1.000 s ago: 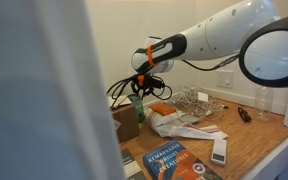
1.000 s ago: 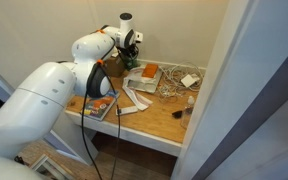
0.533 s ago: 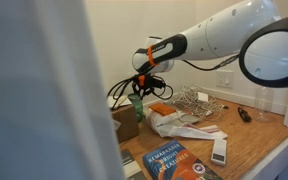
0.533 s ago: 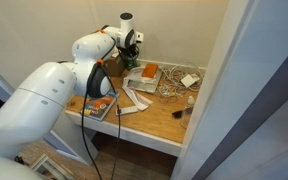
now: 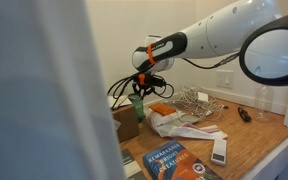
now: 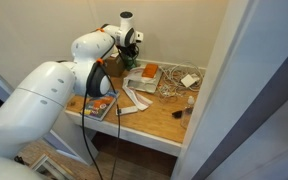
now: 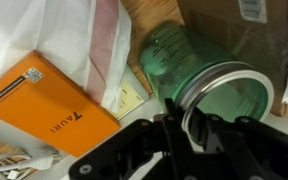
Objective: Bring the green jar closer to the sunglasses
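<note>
The green jar point(image 7: 184, 55) is translucent and round-bodied, with a pale ring around its open mouth. In an exterior view it point(image 5: 137, 103) stands upright at the back of the wooden bench point(image 5: 259, 135). It is between a brown cardboard box point(image 5: 125, 122) and a flat orange box point(image 5: 161, 108).

The black jaws come down on it from above. In the wrist view their tips sit at the near edge of the mouth ring, with the rim wall between them. Whether they pinch it or stand slightly parted, I cannot tell.

A crumpled white plastic bag point(image 5: 184, 125), glossy books point(image 5: 174, 160) and a white remote-like bar point(image 5: 220, 150) crowd the middle of the bench. The sunglasses point(image 5: 242, 114), a small dark shape, lie well apart from the jar, with bare wood around them.
</note>
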`<state>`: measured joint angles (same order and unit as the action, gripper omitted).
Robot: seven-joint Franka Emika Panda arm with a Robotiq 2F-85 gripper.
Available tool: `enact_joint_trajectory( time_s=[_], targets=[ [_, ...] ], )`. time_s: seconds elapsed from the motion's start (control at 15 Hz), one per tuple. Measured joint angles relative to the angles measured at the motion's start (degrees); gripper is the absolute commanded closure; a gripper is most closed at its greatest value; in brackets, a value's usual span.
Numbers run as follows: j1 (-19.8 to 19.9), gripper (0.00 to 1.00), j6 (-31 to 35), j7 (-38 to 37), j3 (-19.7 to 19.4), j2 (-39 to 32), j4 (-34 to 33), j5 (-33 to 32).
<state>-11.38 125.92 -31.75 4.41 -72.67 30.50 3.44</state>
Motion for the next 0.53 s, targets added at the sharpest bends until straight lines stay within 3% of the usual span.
enact_joint_trajectory(
  time_s=[0.53],
  targets=[
    [0.21, 0.97, -5.21, -0.80, 0.02, 3.33, -0.74, 0.06]
  ],
)
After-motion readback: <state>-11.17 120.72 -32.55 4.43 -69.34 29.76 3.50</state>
